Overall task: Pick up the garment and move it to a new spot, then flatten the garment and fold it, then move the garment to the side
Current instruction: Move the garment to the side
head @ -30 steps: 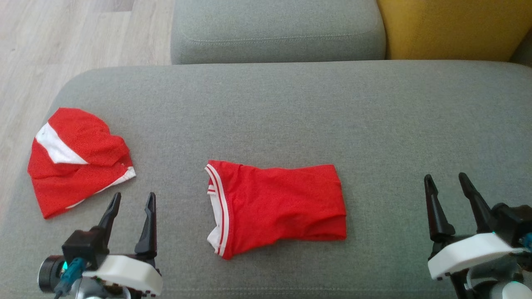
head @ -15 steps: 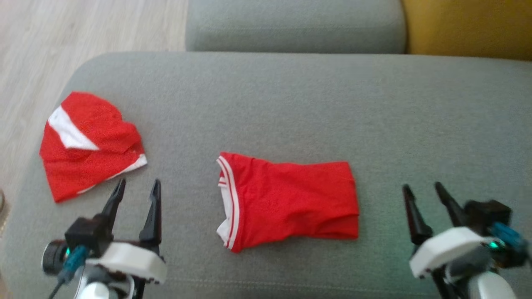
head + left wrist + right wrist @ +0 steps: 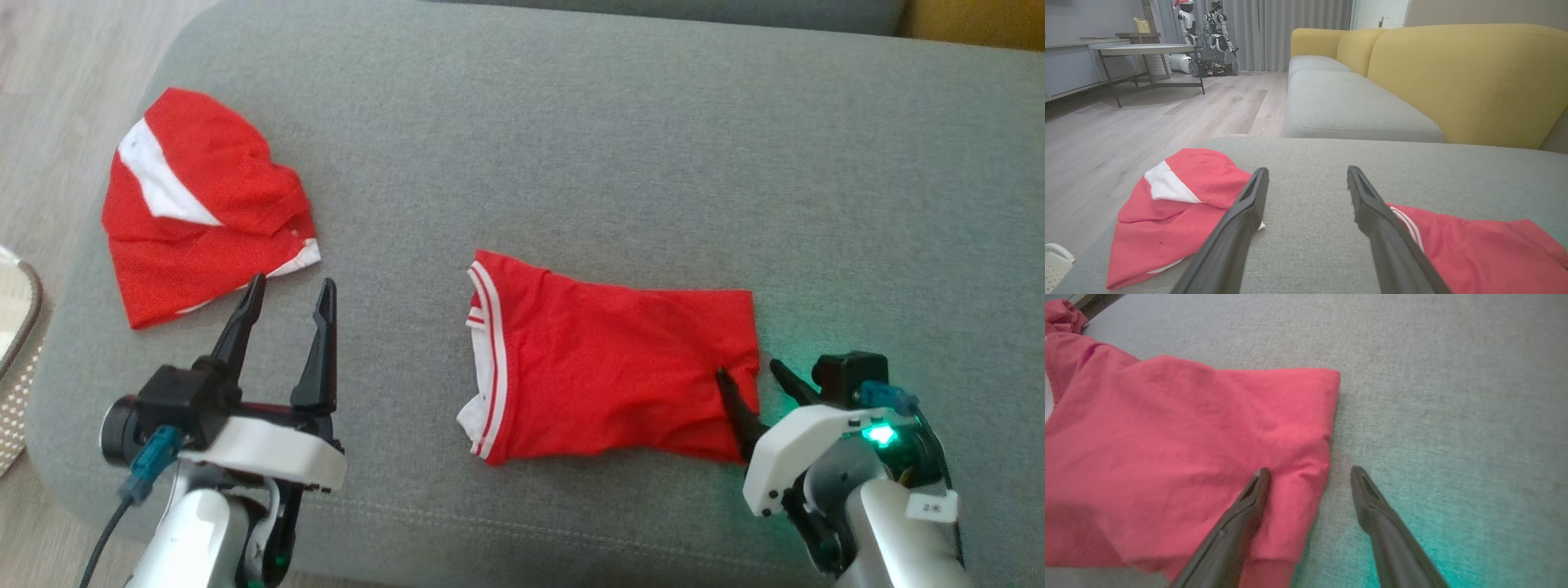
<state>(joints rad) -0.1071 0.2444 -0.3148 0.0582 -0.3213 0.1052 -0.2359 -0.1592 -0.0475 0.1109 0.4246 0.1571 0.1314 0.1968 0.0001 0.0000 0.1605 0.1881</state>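
Garment (image 3: 604,367) lies folded; your right gripper (image 3: 747,367) straddles its edge, unclenched, apparently to pinch it; left gripper (image 3: 292,280) hovers released alongside.

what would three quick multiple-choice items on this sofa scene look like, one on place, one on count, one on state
1. Where are the right jaws?
A. at the right edge of the flat red fabric garment with white-striped band
B. over the wooden floor
C. on the yellow backrest

2. How many red garments lie on the grey fabric sofa cushion?
A. one
B. two
C. three

3. The left jaws are:
A. shut on cloth
B. open, empty
C. shut, empty

Key:
1 A, one finger is over the garment, the other over the cushion.
2 B, the flat one plus a crumpled red-and-white garment to its left.
3 B, a wide gap with bare cushion between.
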